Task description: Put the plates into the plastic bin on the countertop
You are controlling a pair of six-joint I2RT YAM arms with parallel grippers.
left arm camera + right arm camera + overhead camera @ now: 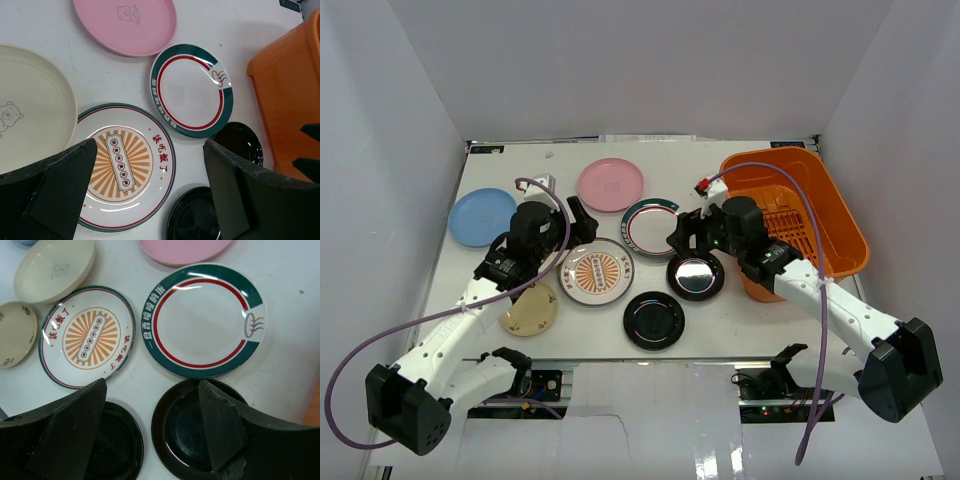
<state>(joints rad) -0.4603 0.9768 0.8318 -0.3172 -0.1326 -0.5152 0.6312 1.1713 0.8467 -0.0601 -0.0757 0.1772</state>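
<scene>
- Plates are all out on the bench (740,325). None shows inside the plastic bin (820,190) over at the far right, so the job looks barely begun.
- The left pincer (145,185) hangs spread wide and empty right above the sunburst plate (125,165), one finger to each side of it. Best guess is it's lining up on that one, since it lies on the left arm's side.
- The right pincer (147,430) is spread too and grips nothing. It hovers well up over the black plate (192,430) just beside the teal-rim plate (205,320), with its other finger over the second black plate (117,445).
- That choice makes sense: this black plate lies close to the bin, on the right arm's side.
- The pink plate (610,184) and light blue plate (482,216) sit farther back, and the small cream plate (529,309) is down by the left arm. Nothing is touching them.
- Glossy flat plates probably need a finger hooked over the rim, or they could slip.
</scene>
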